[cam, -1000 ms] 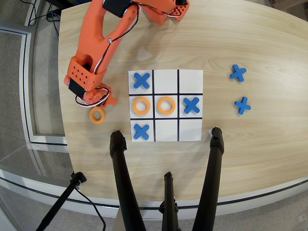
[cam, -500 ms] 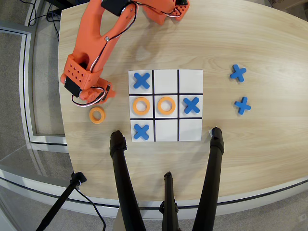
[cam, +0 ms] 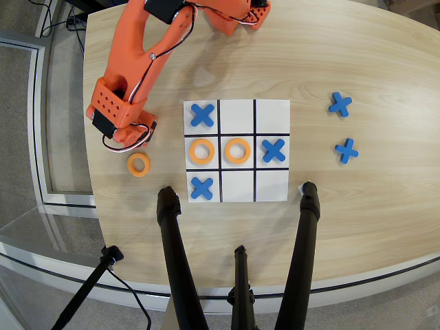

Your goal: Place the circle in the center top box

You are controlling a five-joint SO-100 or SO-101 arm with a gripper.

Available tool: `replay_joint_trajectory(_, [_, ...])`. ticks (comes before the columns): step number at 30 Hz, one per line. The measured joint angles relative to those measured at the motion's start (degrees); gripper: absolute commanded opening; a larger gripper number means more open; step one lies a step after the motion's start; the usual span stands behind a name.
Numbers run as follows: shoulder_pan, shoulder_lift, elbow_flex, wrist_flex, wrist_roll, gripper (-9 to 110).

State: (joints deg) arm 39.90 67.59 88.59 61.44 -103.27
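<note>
A loose orange ring lies flat on the wooden table, left of the 3x3 sheet. My orange gripper hangs just above and beside this ring, on its far side; its fingers are mostly hidden under the wrist, so I cannot tell whether they touch the ring. The middle cell of the row nearest the tripod legs is white and empty. Two more orange rings sit in the middle row, one in the left cell and one in the centre cell.
Blue X pieces sit in three cells. Two loose blue X pieces lie right of the sheet. Black tripod legs stand at the near edge. The arm's base is at the far edge.
</note>
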Motion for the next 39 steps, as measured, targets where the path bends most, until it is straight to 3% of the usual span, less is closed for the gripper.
replay_joint_trajectory(10, [-0.1, 9.9, 6.3, 4.3, 0.2, 0])
replay_joint_trajectory(21, [-8.1, 29.8, 14.1, 12.7, 2.9, 0])
replay_joint_trajectory(30, [-23.4, 41.0, 17.2, 12.7, 15.7, 0])
replay_joint_trajectory(39, [-39.6, 37.1, 9.1, 12.7, 32.3, 0])
